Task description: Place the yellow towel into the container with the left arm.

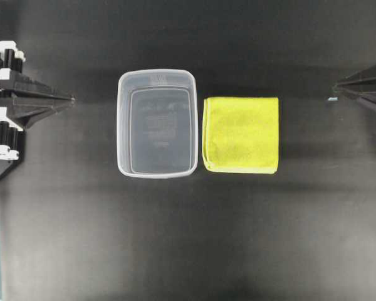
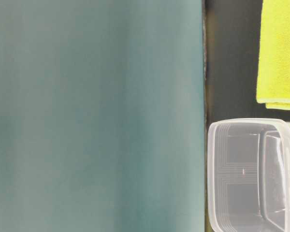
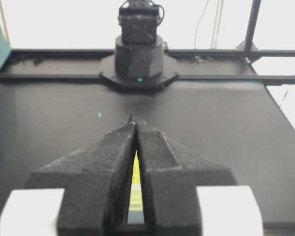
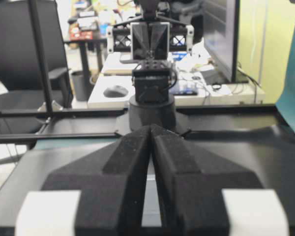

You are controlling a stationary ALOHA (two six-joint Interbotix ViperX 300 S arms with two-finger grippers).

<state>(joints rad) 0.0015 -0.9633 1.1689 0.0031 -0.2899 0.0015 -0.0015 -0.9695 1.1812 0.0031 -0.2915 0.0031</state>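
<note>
Right now your left claw sits pinched together, gripping nothing; right claw likewise. Yellow towel lies flat on the table, just right of the container, outside it.

Yellow towel just right of container (nearly touching).

Black tabletop; perhaps a teal panel
</note>
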